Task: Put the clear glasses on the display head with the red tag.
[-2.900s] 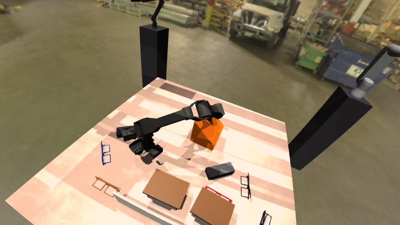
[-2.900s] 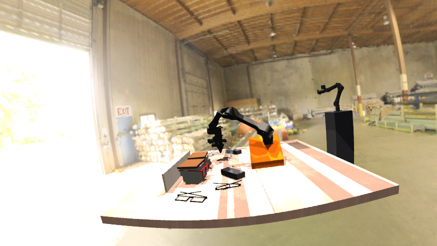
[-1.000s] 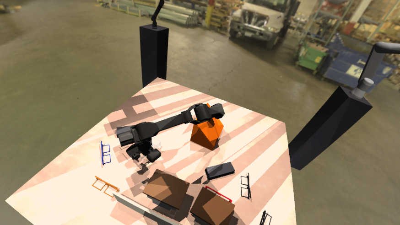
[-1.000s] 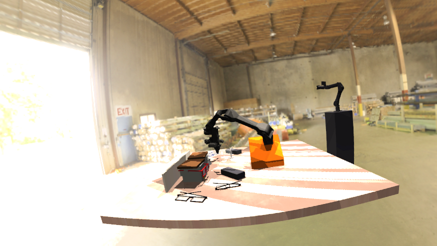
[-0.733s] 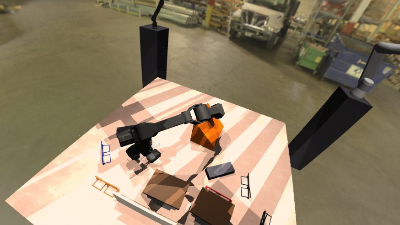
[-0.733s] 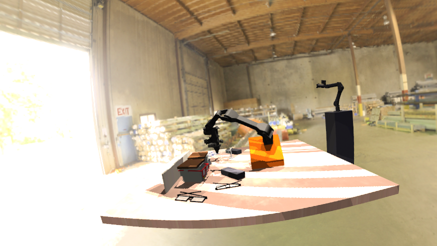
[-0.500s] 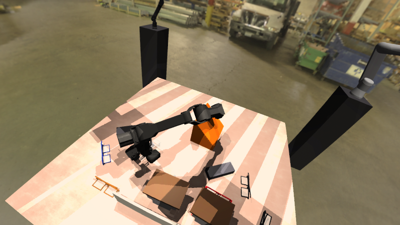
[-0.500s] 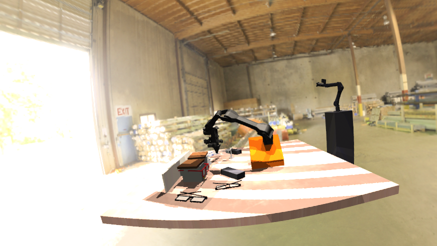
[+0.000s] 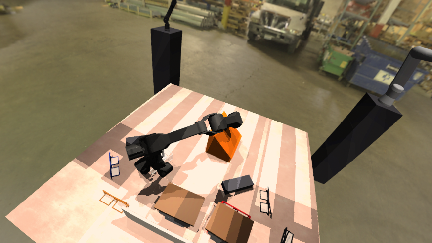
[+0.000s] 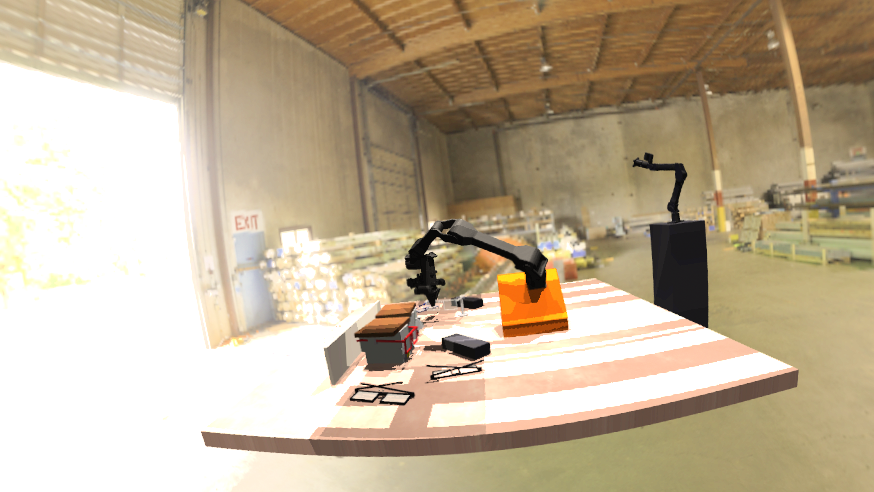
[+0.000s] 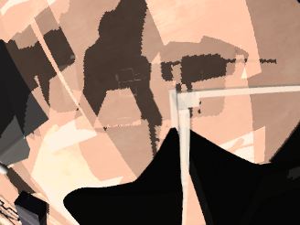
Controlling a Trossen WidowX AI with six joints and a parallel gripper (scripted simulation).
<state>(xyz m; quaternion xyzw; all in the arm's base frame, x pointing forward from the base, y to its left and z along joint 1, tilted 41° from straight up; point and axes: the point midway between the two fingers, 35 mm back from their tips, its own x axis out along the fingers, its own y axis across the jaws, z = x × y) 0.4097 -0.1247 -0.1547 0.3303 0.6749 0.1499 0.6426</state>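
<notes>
The clear glasses show in the wrist view as a pale thin bar (image 11: 184, 124) with a corner and a second bar running right. My gripper (image 9: 154, 169) (image 10: 433, 303) (image 11: 177, 133) is shut on them and holds them above the table, beside the two heads. One display head (image 9: 179, 202) (image 10: 408, 312) is a grey block with a brown top and bears no glasses that I can see. The other head (image 9: 229, 222) (image 10: 384, 350) wears red glasses (image 9: 236, 208). I cannot make out the red tag. The rest of the clear glasses is pale and partly hidden by the gripper in the top view.
Blue glasses (image 9: 110, 166) and orange glasses (image 9: 116, 197) lie left of the heads. Black glasses (image 9: 268, 199) and a dark box (image 9: 237, 184) (image 10: 466, 346) lie right. A low grey panel (image 9: 151, 224) (image 10: 340, 356) stands behind the heads. The orange base (image 9: 223, 144) (image 10: 532, 308) carries the arm.
</notes>
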